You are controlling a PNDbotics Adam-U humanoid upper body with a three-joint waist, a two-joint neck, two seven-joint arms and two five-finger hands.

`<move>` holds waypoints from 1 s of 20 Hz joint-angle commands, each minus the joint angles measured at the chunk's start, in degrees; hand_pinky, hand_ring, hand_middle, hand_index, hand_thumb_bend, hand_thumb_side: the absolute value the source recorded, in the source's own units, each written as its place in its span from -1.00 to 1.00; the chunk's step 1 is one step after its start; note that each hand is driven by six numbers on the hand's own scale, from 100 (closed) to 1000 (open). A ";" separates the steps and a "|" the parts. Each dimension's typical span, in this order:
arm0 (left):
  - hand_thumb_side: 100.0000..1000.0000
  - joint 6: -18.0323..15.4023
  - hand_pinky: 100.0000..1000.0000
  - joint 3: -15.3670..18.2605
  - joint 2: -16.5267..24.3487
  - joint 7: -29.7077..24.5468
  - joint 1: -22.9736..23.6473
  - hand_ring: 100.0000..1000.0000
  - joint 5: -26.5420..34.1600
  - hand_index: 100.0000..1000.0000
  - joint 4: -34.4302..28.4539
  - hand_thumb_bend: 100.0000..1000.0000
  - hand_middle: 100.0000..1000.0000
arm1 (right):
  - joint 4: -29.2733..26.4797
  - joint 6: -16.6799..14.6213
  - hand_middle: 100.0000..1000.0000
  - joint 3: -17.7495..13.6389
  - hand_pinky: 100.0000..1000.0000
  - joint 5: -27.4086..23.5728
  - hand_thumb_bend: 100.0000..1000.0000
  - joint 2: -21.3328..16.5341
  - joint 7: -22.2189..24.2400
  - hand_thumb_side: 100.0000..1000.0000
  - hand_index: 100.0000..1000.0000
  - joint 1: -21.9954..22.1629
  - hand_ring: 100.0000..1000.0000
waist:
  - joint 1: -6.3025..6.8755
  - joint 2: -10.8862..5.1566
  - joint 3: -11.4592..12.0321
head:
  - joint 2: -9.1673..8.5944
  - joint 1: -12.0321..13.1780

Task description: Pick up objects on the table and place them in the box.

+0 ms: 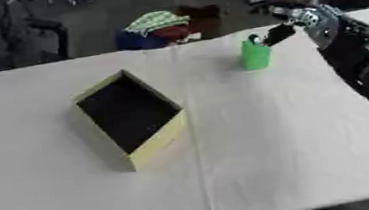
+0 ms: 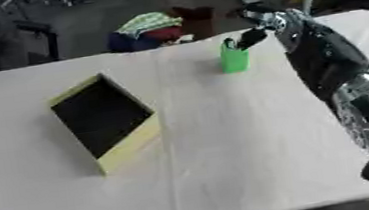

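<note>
A green upright cylinder [image 1: 255,55] stands on the white-covered table [image 1: 253,134] near its far right edge. My right hand [image 1: 274,34] reaches in from the right, its black fingers open at the cylinder's top rim. The cylinder's base still rests on the cloth. Left of centre lies the yellow box [image 1: 129,115], open at the top with a dark inside and nothing visible in it. About a box-length of bare cloth separates it from the cylinder. My left hand shows in neither view.
My right arm [image 2: 323,59] runs along the table's right edge, down to the lower right corner. Beyond the far edge sits a heap of bags and cloth [image 1: 161,27], with a dark chair [image 1: 38,36] at the far left.
</note>
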 commanded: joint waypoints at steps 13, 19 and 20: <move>0.14 -0.12 0.21 0.11 1.21 -0.20 -1.34 0.24 -0.03 0.60 -1.14 -0.10 0.40 | 3.86 3.08 0.99 -1.60 1.00 7.86 -0.70 -1.51 -1.48 -0.42 1.00 -3.13 1.00 | -0.32 1.00 1.57 | -1.09 0.10; 0.15 -0.11 0.21 0.11 1.20 -0.17 -1.44 0.24 -0.03 0.60 -1.14 -0.10 0.40 | 6.08 4.24 0.99 -1.54 1.00 8.67 -0.69 -1.75 -1.97 -0.41 1.00 -3.29 1.00 | -0.26 1.55 1.57 | -1.23 0.27; 0.15 -0.10 0.21 0.10 1.19 -0.17 -1.44 0.24 -0.03 0.60 -1.14 -0.10 0.40 | 6.30 4.34 0.99 -1.55 1.00 8.75 -0.69 -1.77 -2.09 -0.42 1.00 -3.29 1.00 | -0.22 1.61 1.55 | -1.24 0.29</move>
